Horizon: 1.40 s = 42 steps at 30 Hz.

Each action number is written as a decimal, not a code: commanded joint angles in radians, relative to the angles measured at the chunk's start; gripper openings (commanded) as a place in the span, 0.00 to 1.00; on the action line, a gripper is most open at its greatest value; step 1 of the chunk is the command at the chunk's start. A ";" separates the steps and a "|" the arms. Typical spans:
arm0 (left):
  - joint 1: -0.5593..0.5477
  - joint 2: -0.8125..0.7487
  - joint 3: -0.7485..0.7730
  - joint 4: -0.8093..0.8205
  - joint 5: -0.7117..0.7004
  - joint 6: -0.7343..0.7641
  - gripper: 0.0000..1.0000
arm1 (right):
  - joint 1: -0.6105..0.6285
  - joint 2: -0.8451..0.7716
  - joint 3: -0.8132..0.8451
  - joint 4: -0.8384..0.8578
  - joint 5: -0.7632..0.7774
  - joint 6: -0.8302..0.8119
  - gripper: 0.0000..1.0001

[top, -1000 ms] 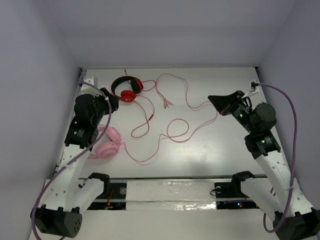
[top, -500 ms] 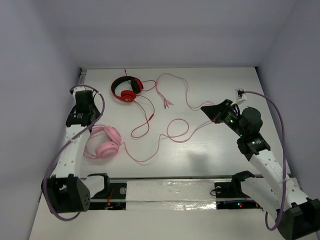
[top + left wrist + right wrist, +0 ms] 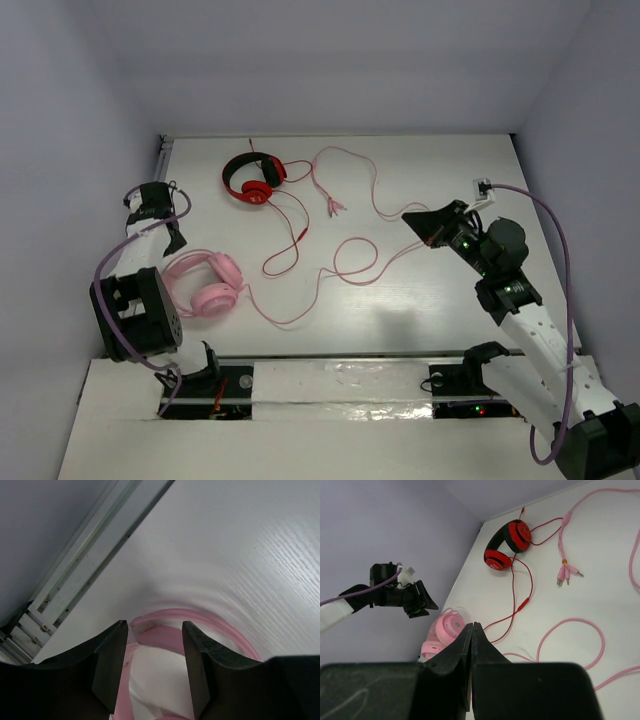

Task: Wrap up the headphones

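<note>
Top external view puts the headphones flat on the table at its left side, close to the left arm's base. The headband arches toward the left wall, and the two round cups sit side by side toward the table's middle. The left gripper hangs just beyond the headband on its far side, tipped down at it. In the left wrist view its fingers stand apart at a middling gap, nothing between them. The pink band curves across the table beneath the gap and sits low in the frame, so the headphones lie toward this claw's near side and a little below it.

The cable leaves the cups and runs right in loose loops across the middle of the table. It bends close by the right gripper, then doubles back to end in plugs near the red-and-black headphones at the far left. The right claw is pressed shut; its own camera shows no cable between the tips, though a strand passes under the edge of that view, so I cannot rule out contact.

My reading is that the left arm is far nearer the headset and is placed to pin or lift the band, with the right better set for gathering cable. Winding has not begun; the cable lies fully strewn
</note>
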<state>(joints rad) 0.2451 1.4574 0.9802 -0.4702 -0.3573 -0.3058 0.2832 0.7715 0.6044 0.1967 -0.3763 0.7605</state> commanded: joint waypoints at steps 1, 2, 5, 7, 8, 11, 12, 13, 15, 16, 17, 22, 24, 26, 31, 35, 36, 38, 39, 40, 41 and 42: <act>-0.003 0.047 0.049 -0.021 -0.061 0.042 0.45 | 0.007 -0.005 -0.009 0.067 -0.012 0.010 0.00; -0.003 0.069 0.046 -0.013 -0.062 0.050 0.45 | 0.007 -0.005 -0.008 0.066 -0.012 0.010 0.00; -0.003 0.130 0.051 -0.015 -0.065 0.057 0.57 | 0.007 -0.002 -0.008 0.069 -0.022 0.013 0.03; -0.003 0.158 0.058 -0.021 -0.043 0.060 0.59 | 0.016 0.003 -0.008 0.069 -0.019 0.013 0.04; -0.003 0.164 0.054 -0.013 -0.036 0.066 0.59 | 0.016 0.011 -0.009 0.072 -0.019 0.014 0.04; -0.003 0.146 0.029 0.007 -0.012 0.073 0.58 | 0.016 0.018 -0.008 0.075 -0.019 0.014 0.05; -0.003 0.141 0.023 0.011 -0.006 0.074 0.58 | 0.016 0.022 -0.006 0.075 -0.018 0.014 0.05; -0.003 0.141 0.009 0.016 0.004 0.070 0.58 | 0.016 0.018 -0.003 0.072 -0.015 0.013 0.06; -0.003 0.149 0.002 0.013 0.029 0.062 0.55 | 0.016 0.008 -0.002 0.066 -0.012 0.008 0.06; -0.003 0.149 -0.003 0.012 0.050 0.057 0.51 | 0.016 0.005 -0.005 0.064 -0.012 0.008 0.06; -0.003 0.137 -0.011 0.025 0.069 0.051 0.46 | 0.016 0.003 -0.003 0.063 -0.013 0.008 0.06; -0.003 0.095 -0.034 0.065 0.217 -0.004 0.07 | 0.016 0.006 -0.005 0.076 -0.036 0.010 0.06; -0.003 0.078 -0.043 0.080 0.259 -0.033 0.00 | 0.016 0.006 -0.005 0.076 -0.041 0.003 0.06; -0.003 0.043 -0.061 0.111 0.319 -0.052 0.00 | 0.016 0.003 -0.003 0.075 -0.045 -0.003 0.06; -0.003 -0.052 -0.084 0.162 0.423 -0.137 0.00 | 0.025 0.012 0.008 0.069 -0.067 -0.016 0.06; -0.003 -0.141 -0.057 0.145 0.319 -0.126 0.00 | 0.034 0.029 0.021 0.049 -0.062 -0.044 0.06; -0.003 -0.159 -0.048 0.136 0.281 -0.110 0.01 | 0.034 0.032 0.032 0.041 -0.061 -0.050 0.06; -0.003 -0.216 -0.032 0.108 0.210 -0.075 0.03 | 0.045 0.035 0.038 0.024 -0.053 -0.062 0.06; -0.003 -0.235 -0.032 0.099 0.212 -0.032 0.04 | 0.045 0.034 0.040 0.024 -0.052 -0.063 0.06; -0.003 -0.247 -0.032 0.075 0.198 -0.020 0.00 | 0.045 0.031 0.037 0.024 -0.050 -0.063 0.06; -0.003 -0.265 -0.034 0.017 0.181 -0.015 0.00 | 0.045 0.029 0.038 0.023 -0.047 -0.064 0.06; -0.003 -0.269 -0.035 0.002 0.158 -0.038 0.00 | 0.045 0.028 0.038 0.021 -0.044 -0.066 0.06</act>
<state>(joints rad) 0.2424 1.2278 0.9115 -0.3779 -0.1158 -0.3691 0.3222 0.8097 0.5957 0.2062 -0.4198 0.7231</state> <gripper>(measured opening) 0.002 0.059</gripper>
